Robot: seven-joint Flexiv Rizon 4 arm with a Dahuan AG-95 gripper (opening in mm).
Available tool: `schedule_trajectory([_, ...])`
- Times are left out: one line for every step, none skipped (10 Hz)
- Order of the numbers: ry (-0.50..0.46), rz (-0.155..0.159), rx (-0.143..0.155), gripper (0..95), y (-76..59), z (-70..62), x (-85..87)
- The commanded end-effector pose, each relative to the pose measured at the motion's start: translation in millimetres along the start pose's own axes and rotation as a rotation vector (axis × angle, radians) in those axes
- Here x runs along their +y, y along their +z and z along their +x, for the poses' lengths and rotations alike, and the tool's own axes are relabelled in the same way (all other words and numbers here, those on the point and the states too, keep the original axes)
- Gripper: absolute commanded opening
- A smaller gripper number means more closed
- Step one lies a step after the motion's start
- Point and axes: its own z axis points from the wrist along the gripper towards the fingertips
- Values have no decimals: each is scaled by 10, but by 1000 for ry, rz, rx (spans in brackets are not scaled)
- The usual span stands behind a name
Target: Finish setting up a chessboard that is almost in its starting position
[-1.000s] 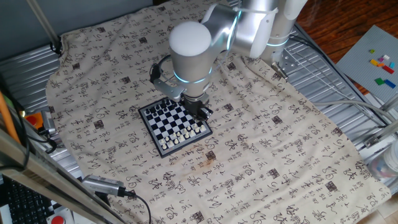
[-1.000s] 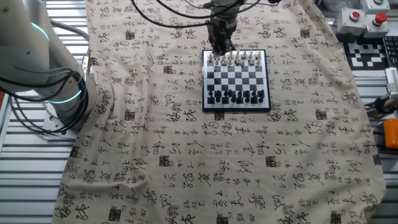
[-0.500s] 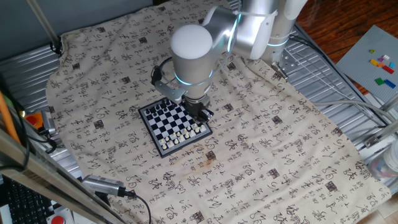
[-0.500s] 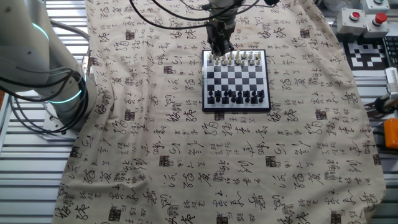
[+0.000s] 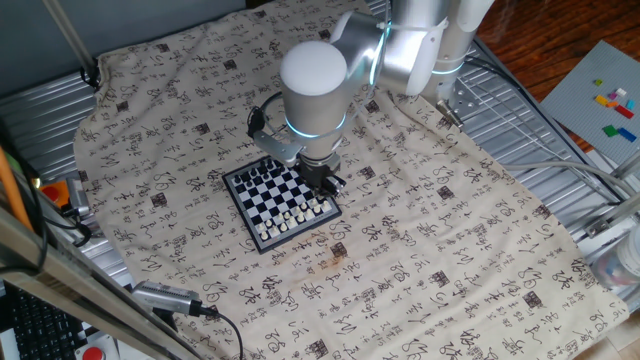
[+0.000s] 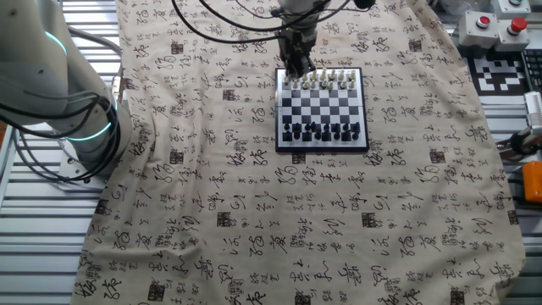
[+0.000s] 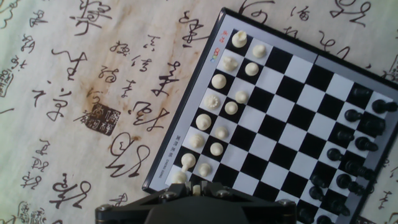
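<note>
The chessboard (image 5: pixel 262 190) lies on the patterned cloth, under my arm. It also shows in the other fixed view (image 6: pixel 322 106) and in the hand view (image 7: pixel 292 93). White pieces (image 7: pixel 217 106) fill two rows along one edge, and dark pieces (image 7: pixel 351 146) stand along the opposite edge. My gripper (image 5: pixel 325 184) hangs low over the end corner of the white rows, also seen from the other side (image 6: pixel 296 68). In the hand view the gripper (image 7: pixel 196 188) is closed and empty, just above the corner squares.
The cloth (image 5: pixel 430 250) covers the table and carries a brown stain (image 7: pixel 99 106) beside the board. The arm's cables (image 6: pixel 229 17) hang over the far cloth. A button box (image 6: pixel 495 25) and a printed marker sheet (image 6: pixel 508 72) lie at one side.
The arm has shifted slightly along the board's white edge toward its corner. The pieces on the board have not moved.
</note>
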Motion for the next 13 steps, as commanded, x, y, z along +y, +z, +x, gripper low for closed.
schedule_trajectory([1,2,-2,0,12,1,-8])
schedule_trajectory([0,2,-2,0,18,0,-10])
schedule_trajectory([-1,2,-2,0,31,-2,-15])
schedule_trajectory([-3,2,-3,0,45,-4,-20])
schedule_trajectory([-4,3,-4,0,55,-6,-24])
schedule_trajectory([-5,2,-4,0,68,-5,-27])
schedule_trajectory([-5,2,-3,0,73,-4,-28])
schedule_trajectory([-7,2,-3,0,84,0,-30])
schedule_trajectory([-7,1,-3,0,96,6,-30])
schedule_trajectory([-7,1,-4,0,104,10,-31])
schedule_trajectory([-6,0,-5,0,111,16,-30])
schedule_trajectory([-6,-1,-5,0,120,21,-29])
schedule_trajectory([-6,-1,-6,0,129,26,-28])
